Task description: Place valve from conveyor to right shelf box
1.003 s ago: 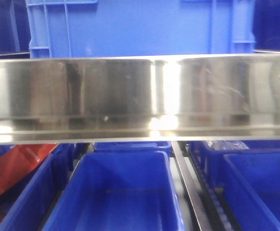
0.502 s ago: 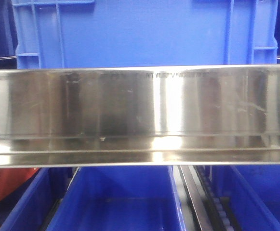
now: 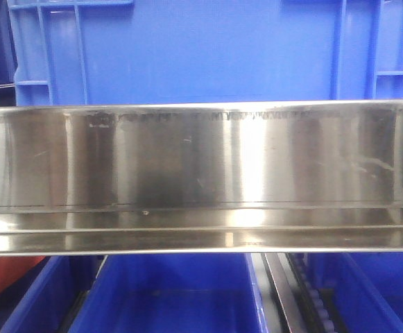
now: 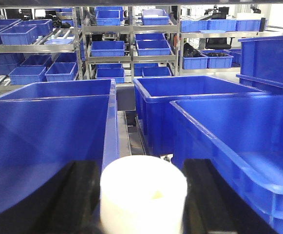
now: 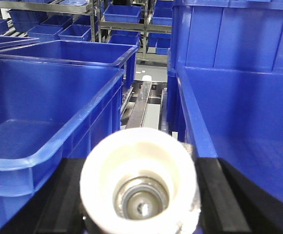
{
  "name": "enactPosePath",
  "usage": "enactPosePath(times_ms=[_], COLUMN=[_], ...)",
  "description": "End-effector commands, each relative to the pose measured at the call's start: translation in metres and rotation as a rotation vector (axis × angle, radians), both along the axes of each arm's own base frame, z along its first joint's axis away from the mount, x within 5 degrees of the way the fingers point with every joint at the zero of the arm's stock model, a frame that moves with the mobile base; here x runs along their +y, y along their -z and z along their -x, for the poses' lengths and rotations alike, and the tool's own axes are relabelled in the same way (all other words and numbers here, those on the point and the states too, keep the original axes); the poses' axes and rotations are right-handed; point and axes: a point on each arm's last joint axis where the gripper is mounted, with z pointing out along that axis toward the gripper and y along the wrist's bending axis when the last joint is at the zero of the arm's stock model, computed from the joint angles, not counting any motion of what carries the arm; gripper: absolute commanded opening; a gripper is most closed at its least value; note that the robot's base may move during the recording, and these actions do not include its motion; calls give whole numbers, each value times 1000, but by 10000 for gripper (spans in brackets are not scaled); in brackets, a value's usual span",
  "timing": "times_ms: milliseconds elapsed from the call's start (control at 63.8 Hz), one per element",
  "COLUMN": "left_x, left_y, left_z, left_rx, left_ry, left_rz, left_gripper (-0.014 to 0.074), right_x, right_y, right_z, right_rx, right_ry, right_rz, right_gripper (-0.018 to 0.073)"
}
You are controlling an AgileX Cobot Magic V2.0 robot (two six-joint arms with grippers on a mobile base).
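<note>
In the left wrist view my left gripper [image 4: 143, 170] is shut on a valve [image 4: 143, 195]; only its closed white cap shows, end-on between the black fingers [image 4: 80, 195]. It hangs over the gap between blue boxes [image 4: 48, 126]. In the right wrist view my right gripper [image 5: 140, 168] is shut on another valve [image 5: 107, 170], whose open white cap shows silver metal inside. It sits between a blue box on the left [image 5: 44, 112] and one on the right [image 5: 248, 126]. The right shelf's steel rail [image 3: 201, 173] fills the front view. The conveyor is out of view.
A large blue crate [image 3: 208, 48] stands above the rail, and blue boxes [image 3: 173, 295] sit below it with a roller track [image 3: 298, 298] between them. More steel racks with blue boxes [image 4: 117, 48] stand far behind. A steel divider [image 5: 139, 105] runs between the boxes.
The front view has shifted: the steel rail now sits lower and looks larger, the blue crate above fills more of the frame, and the red object at lower left shows less.
</note>
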Motion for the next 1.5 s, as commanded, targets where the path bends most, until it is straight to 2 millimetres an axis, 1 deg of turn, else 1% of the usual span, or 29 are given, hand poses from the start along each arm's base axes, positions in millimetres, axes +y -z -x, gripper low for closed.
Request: enactPosePath(times_ms=[0, 580, 768, 878, 925, 987, 1019, 1066, 1082, 1113, 1129, 1144, 1160, 1191, 1207, 1254, 1270, 1348, 1379, 1442, 1473, 1489], left_x=[0, 0, 0, -1, -1, -3, -4, -10, -12, -17, -21, -22, -24, -30, -36, -47, -51, -77, -89, -107, -115, -121], left_y=[-8, -8, -11, -20, -26, -34, -42, -51, -57, -64, -65, -67, -73, -78, -79, -85, -90, -97, -95, -96, -94, -90], left_z=[3, 3, 3, 0, -4, -15, -20, -34, -37, -44, -51, -53, -56, -65, -73, -87, -91, -120, -133, -150, -159, -166], left_rx=[-73, -73, -103, -170, -161, -116, -114, -94, -100, -96, -82, -80, -86, -76, -61, -39, -42, 4, 27, 49, 62, 78], left_ry=[6, 6, 6, 9, 9, 18, 31, 72, 83, 116, 130, 137, 150, 179, 200, 243, 257, 334, 361, 399, 414, 423], left_rz=[11, 11, 12, 15, 12, -36, -60, -77, -76, -75, -76, -76, -75, -75, -77, -79, -78, -87, -93, -99, -103, -107], left_gripper=[-111, -111, -111, -111, -111, -111, -111, -111, -111, -111, -111, -111, -111, -111, -111, -111, -111, -111, -111, -111, -111, -111], right_x=[-1, -2, -2, -2, -1, 1, 3, 8, 9, 14, 16, 18, 20, 25, 28, 38, 42, 67, 75, 92, 99, 102], right_y=[-12, -14, -16, -27, -38, -52, -62, -74, -79, -84, -87, -90, -92, -97, -98, -103, -107, -111, -112, -113, -113, -112], right_z=[3, 3, 3, 3, 1, -3, -5, -14, -16, -24, -28, -31, -34, -40, -44, -56, -59, -84, -92, -108, -114, -118], right_rx=[-100, -125, -143, -162, -173, -186, -199, -203, -212, -205, -205, -204, -203, -199, -194, -178, -179, -130, -113, -80, -65, -57], right_ry=[12, 16, 18, 17, 11, -6, -17, -47, -56, -80, -90, -101, -112, -136, -148, -188, -201, -282, -303, -343, -357, -363], right_rz=[-5, -9, -11, -13, -15, -16, -18, -22, -24, -26, -27, -28, -29, -30, -31, -31, -32, -25, -21, -12, -8, -5], right_gripper=[-153, -153, -153, -153, -153, -153, -153, -153, -153, -153, -153, -153, -153, -153, -153, -153, -153, -153, -153, -153, -153, -153])
